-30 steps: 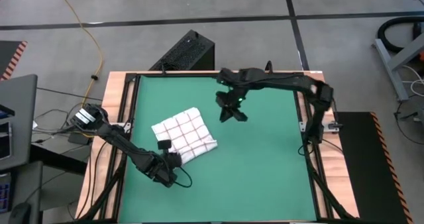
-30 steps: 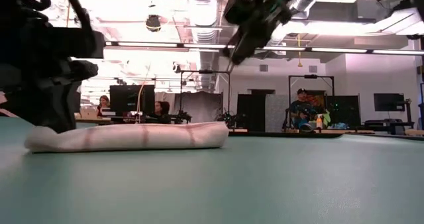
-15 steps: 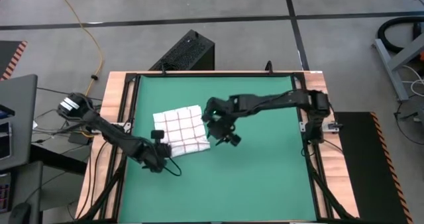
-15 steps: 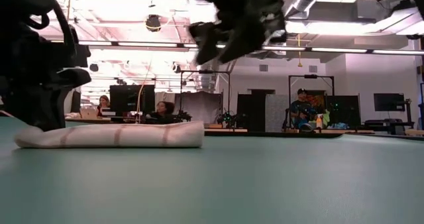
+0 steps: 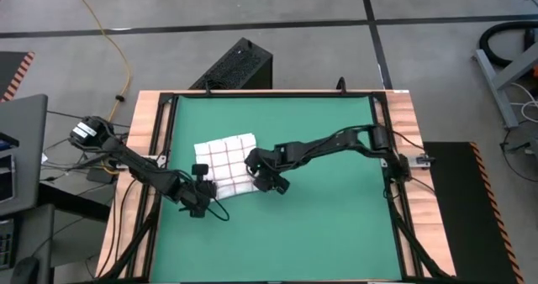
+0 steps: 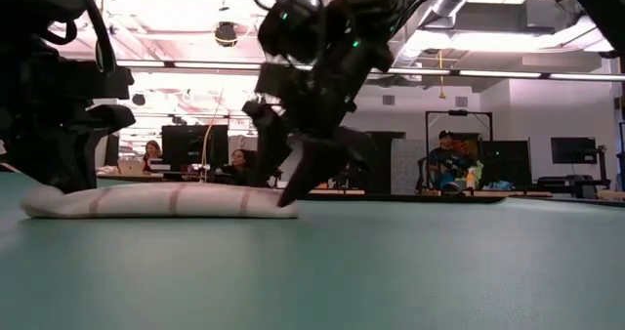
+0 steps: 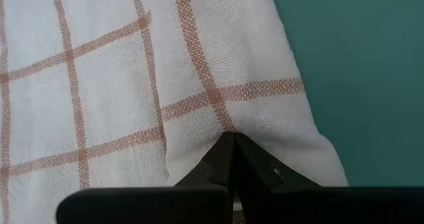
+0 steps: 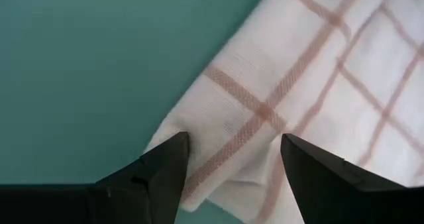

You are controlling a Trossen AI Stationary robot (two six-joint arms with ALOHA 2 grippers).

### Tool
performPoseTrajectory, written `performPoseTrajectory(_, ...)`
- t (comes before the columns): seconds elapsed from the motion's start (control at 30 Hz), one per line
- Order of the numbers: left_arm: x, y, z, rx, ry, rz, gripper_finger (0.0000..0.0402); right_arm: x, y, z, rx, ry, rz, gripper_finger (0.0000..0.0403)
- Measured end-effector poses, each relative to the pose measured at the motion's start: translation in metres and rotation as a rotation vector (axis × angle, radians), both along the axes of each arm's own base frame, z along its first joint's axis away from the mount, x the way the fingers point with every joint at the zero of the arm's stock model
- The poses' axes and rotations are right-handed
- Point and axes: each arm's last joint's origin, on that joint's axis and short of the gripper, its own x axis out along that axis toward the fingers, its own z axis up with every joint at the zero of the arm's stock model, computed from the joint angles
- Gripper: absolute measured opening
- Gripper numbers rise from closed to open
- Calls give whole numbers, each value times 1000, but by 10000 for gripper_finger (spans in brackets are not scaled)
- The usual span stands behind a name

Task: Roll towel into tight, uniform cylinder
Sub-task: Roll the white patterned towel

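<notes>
The towel (image 5: 229,160), white with thin red-brown grid lines, lies folded into a flat pad on the left half of the green mat (image 5: 336,225). In the low view the towel (image 6: 156,200) is a low, flat bundle. My left gripper (image 5: 204,186) is shut at the towel's near left corner. My right gripper (image 5: 267,181) is open and slants down over the near right corner (image 8: 199,138), one fingertip (image 8: 173,148) at the corner's edge and the other (image 8: 295,148) over the cloth. My left gripper has its shut fingertips (image 7: 232,144) on the towel's near edge (image 7: 218,121), coming steeply from above. A crease runs away from the tips, and the cloth lies flat on the mat. The fingers hide how many layers are caught. Whether my right gripper touches the cloth, I cannot tell.
Bare green mat spreads to the right of and in front of the towel. A black frame (image 5: 403,149) rims the mat, and a black box (image 5: 239,65) stands beyond the far edge. People sit at desks (image 6: 444,169) in the room behind.
My right gripper has swung from above the far middle of the mat down toward the near left, onto the towel's right corner, rolling and opening on the way. My left gripper has drawn toward the table's left edge, and the towel has slid and turned slightly with it.
</notes>
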Motion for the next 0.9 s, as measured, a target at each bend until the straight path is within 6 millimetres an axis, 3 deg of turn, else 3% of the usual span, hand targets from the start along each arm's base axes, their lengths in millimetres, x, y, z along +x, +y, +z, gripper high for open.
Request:
performPoseTrajectory(0.2,0,0,0,-3,-4,-1,0,2,-21,-9,48,22,-75,265)
performPoseTrajectory(0.43,0,0,0,-6,-1,-2,0,2,-21,-15,64,40,-83,265)
performPoseTrajectory(0.57,0,0,0,-7,1,-2,0,-3,-21,3,68,22,-92,265)
performPoseTrajectory(0.73,0,0,0,-8,0,-1,0,-13,-22,43,85,-56,-75,265)
performPoseTrajectory(0.9,0,0,0,-8,2,-1,0,-15,-16,42,117,-36,7,265)
